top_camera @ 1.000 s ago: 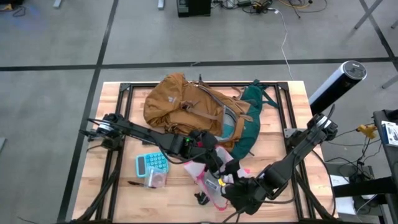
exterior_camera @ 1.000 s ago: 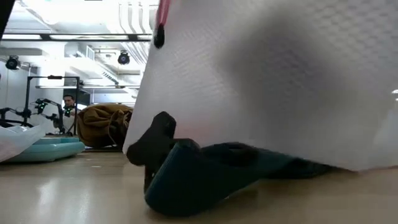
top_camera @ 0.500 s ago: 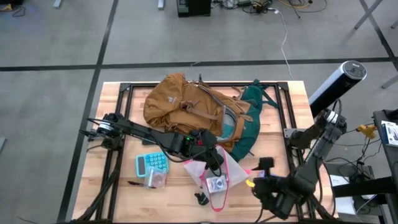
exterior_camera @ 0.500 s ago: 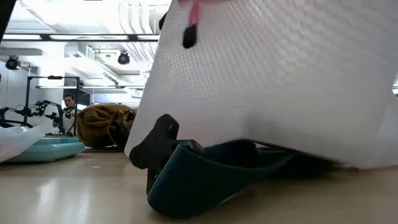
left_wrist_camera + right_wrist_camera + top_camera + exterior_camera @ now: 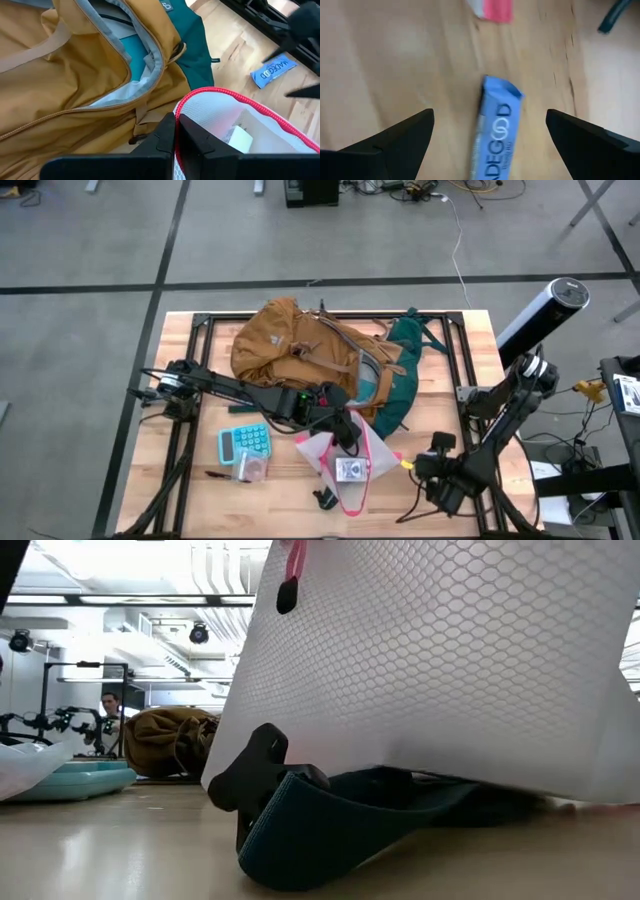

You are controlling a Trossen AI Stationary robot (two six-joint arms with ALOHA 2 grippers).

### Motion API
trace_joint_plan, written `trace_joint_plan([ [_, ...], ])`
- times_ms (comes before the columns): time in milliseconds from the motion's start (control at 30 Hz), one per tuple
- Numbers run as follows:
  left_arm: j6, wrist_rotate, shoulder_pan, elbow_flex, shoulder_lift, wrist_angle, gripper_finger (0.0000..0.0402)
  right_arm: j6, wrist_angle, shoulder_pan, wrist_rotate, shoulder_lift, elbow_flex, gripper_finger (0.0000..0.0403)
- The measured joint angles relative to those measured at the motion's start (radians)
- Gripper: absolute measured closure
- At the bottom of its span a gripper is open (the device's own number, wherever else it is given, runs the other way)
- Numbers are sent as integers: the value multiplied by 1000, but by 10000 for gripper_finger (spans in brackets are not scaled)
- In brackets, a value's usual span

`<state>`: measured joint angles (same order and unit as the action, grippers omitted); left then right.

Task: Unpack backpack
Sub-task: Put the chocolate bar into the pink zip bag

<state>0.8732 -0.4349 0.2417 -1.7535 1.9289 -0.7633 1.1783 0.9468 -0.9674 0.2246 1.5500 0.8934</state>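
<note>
While the backpack (image 5: 310, 358) lies open toward 12 o'clock on the bench (image 5: 440, 420), its tan flap and grey lining facing up, the left end effector (image 5: 175, 131) sits just at its 6 o'clock edge, fingers pinched tight on the pink rim of a clear mesh pouch (image 5: 345, 465). At 4 o'clock the right end effector (image 5: 487, 137) hangs spread wide over a blue snack bar (image 5: 495, 130), holding nothing
</note>
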Motion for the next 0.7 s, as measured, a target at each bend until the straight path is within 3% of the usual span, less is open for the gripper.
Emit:
trace_joint_plan([
  [167, -5, 1, 0, 0, 0, -1, 402, -1, -203, 19, -81, -26, -132, 40],
  [267, -22, 0, 0, 1, 0, -1, 402, 10, -301, 21, -102, -32, -196, 76],
  [400, -27, -4, 0, 3, 0, -7, 402, 33, -303, 21, -95, -35, -206, 180],
  [567, -65, -8, 0, 10, 0, -13, 402, -25, -296, 24, -88, -37, -129, 363],
  [700, -97, -8, 0, 10, 0, -12, 402, -108, -307, 48, -28, -58, 33, 376],
])
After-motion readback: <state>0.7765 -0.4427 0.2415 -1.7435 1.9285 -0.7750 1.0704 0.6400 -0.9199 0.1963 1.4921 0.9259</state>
